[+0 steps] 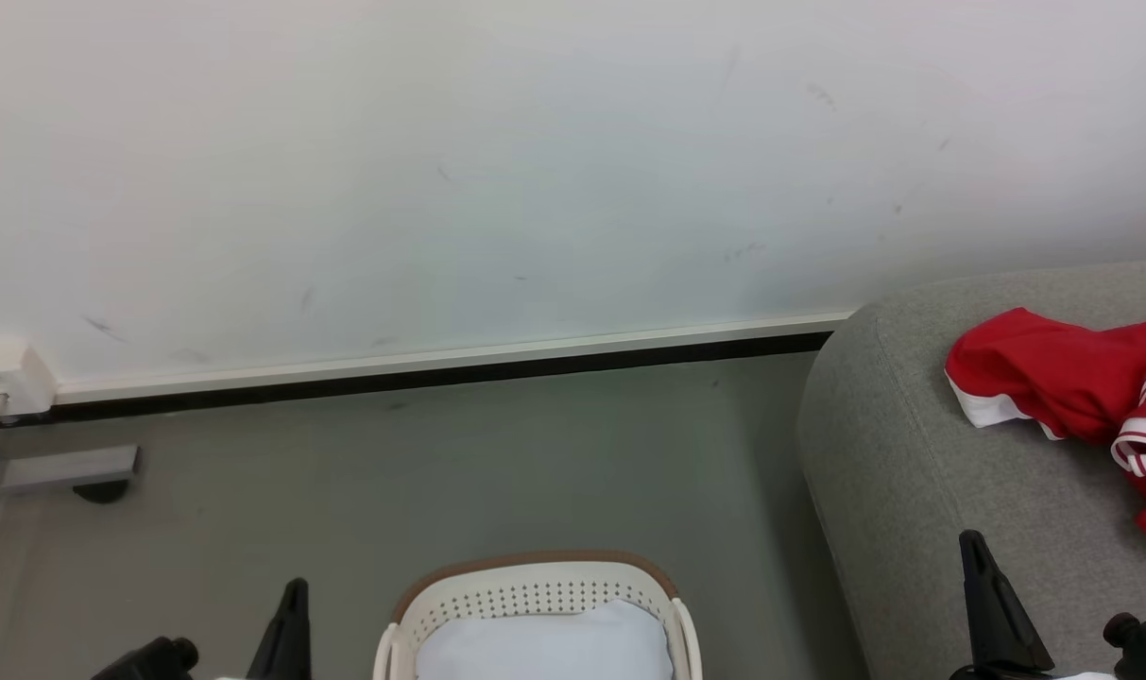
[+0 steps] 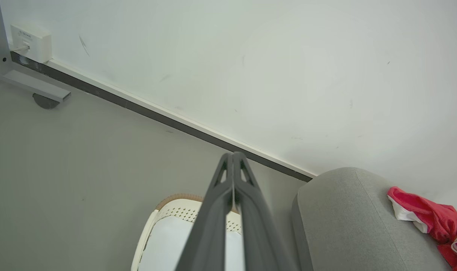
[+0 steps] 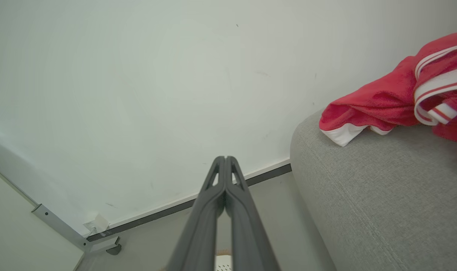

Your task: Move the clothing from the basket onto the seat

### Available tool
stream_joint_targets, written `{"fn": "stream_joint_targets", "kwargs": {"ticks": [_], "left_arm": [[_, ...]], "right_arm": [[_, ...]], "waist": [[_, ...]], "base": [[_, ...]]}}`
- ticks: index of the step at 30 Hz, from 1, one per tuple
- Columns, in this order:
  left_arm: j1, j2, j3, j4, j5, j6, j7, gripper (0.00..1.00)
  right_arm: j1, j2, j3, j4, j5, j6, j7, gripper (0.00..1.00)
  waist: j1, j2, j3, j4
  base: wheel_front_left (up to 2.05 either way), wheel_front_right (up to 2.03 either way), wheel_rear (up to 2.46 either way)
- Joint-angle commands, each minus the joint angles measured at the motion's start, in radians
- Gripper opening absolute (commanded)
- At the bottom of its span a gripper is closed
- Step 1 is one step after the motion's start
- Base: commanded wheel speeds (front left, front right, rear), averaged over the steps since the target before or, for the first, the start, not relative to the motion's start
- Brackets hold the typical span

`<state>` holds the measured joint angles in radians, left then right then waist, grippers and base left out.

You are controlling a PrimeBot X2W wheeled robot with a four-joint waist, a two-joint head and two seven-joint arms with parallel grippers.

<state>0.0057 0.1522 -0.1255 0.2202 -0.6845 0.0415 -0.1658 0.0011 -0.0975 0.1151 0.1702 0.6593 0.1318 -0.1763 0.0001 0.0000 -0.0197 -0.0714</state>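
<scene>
The red clothing [image 1: 1078, 392] with white trim lies crumpled on the grey seat [image 1: 932, 472] at the right, a striped hem [image 1: 1144, 439] showing at its right side. The cream basket [image 1: 535, 590] with a brown rim stands on the floor at the bottom centre and holds a pale white-blue cloth [image 1: 544, 647]. My left gripper [image 1: 289, 604] is at the lower left, shut and holding nothing, left of the basket. My right gripper [image 1: 983, 586] is shut and holding nothing over the seat's front. The left wrist view looks down on the basket [image 2: 175, 214] and the clothing [image 2: 431, 220]; the right wrist view has the clothing [image 3: 394, 98] on the seat [image 3: 382, 199].
A white wall with a dark skirting strip [image 1: 440, 373] runs behind the grey floor [image 1: 440, 472]. A white socket box [image 1: 1, 378] and a grey metal foot [image 1: 67, 467] of a frame sit at the far left.
</scene>
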Motion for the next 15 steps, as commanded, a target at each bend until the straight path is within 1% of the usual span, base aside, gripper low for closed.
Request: {"fn": "stream_joint_targets", "kwargs": {"ticks": [1, 15], "left_arm": [[-0.027, 0.002, 0.016, -0.010, -0.040, -0.009, 0.010, 0.00], [-0.046, -0.019, 0.062, -0.003, -0.218, -0.043, 0.064, 0.00]], "right_arm": [[-0.032, -0.005, -0.012, -0.007, 0.041, 0.000, 0.006, 0.00], [-0.049, -0.002, -0.045, 0.007, 0.233, -0.001, 0.054, 0.00]], "waist": [[0.0000, 0.0000, 0.000, 0.001], [0.0000, 0.0000, 0.003, 0.011]], "base": [[0.00, 0.00, 0.00], [0.00, 0.00, 0.00]]}}
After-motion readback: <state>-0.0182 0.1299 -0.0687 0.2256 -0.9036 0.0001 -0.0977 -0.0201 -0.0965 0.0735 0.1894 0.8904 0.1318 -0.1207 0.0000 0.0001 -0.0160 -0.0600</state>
